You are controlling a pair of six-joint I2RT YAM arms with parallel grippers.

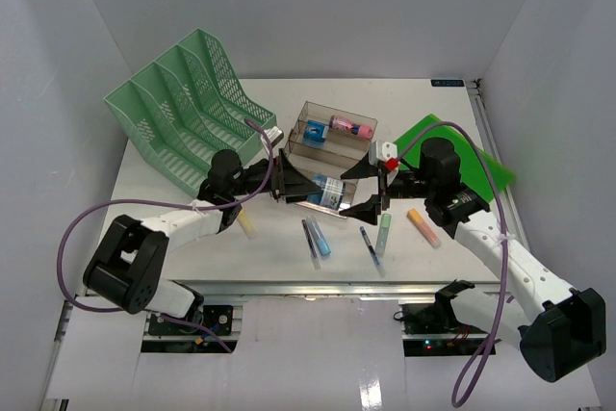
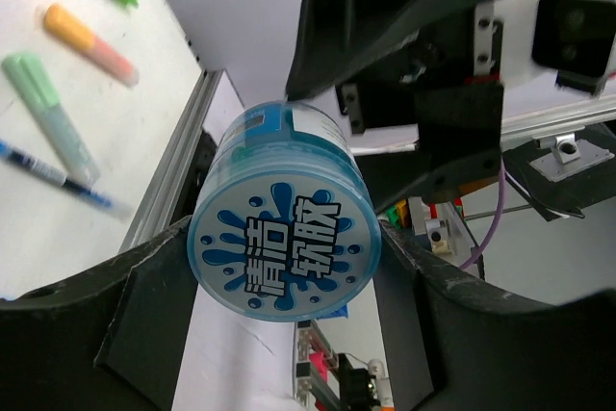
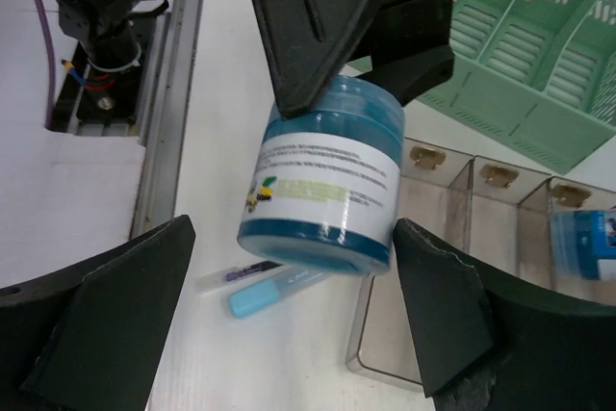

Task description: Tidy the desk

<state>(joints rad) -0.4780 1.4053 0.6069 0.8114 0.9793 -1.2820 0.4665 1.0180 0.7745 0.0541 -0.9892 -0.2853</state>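
Note:
A blue jar (image 1: 329,192) with a white label hangs tilted well above the white desk (image 1: 274,249), in front of the clear tiered tray (image 1: 327,141). My left gripper (image 1: 292,181) is shut on it; in the left wrist view the printed lid (image 2: 284,247) sits pinched between both fingers (image 2: 144,310). My right gripper (image 1: 371,186) faces it from the right and is open. In the right wrist view the jar (image 3: 327,180) hangs between my wide-spread right fingers (image 3: 106,320), with the left gripper's black fingers clamped on its top.
A mint-green mesh file rack (image 1: 183,108) stands at the back left. A green folder (image 1: 452,141) lies at the right. Loose on the desk are an orange highlighter (image 1: 423,227), a green one (image 1: 384,233), a blue pen (image 1: 369,245), a blue marker (image 1: 318,235) and a yellow one (image 1: 247,223).

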